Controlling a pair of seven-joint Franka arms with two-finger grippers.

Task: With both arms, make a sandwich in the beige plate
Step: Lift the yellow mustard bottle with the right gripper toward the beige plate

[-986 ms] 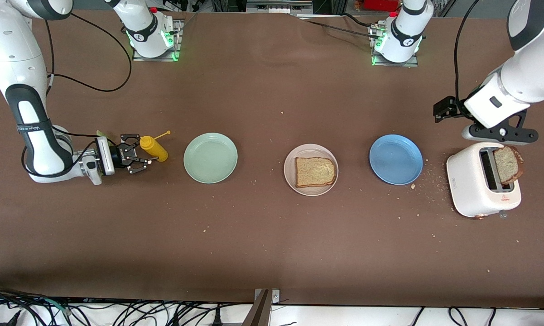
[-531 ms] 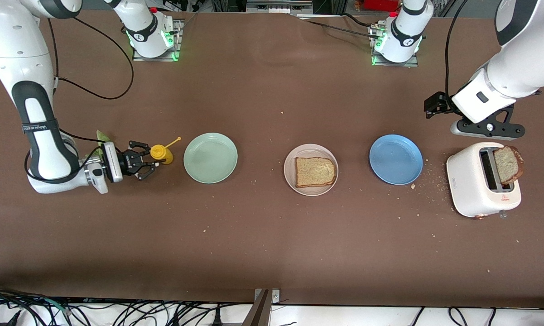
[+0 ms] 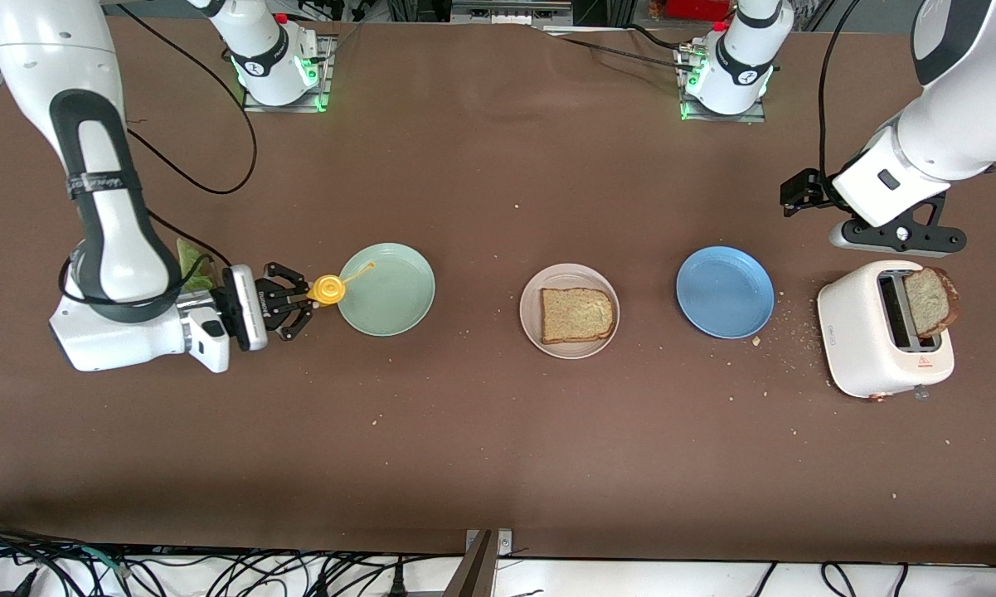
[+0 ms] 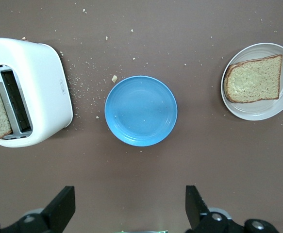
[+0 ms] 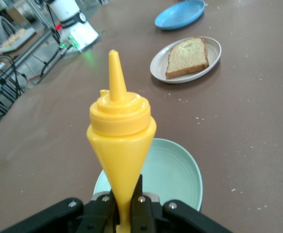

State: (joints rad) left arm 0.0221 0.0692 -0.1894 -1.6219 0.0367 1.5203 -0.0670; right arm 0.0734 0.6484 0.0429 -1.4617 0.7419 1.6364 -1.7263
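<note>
My right gripper (image 3: 298,300), at centre-left of the front view, is clamped on a yellow squeeze bottle (image 3: 328,288) held over the rim of the mint-green plate (image 3: 386,289); a green lettuce leaf (image 3: 187,264) peeks out, mostly hidden by my forearm. The beige plate (image 3: 570,311) sits mid-frame with one toast slice (image 3: 577,315) on it, bare brown table all round. My left gripper (image 4: 129,206), fingers apart, hangs at the right of the front view above the white toaster (image 3: 886,329), where a second slice (image 3: 930,300) stands in a slot. The blue plate (image 3: 725,291) lies between toaster and beige plate.
</note>
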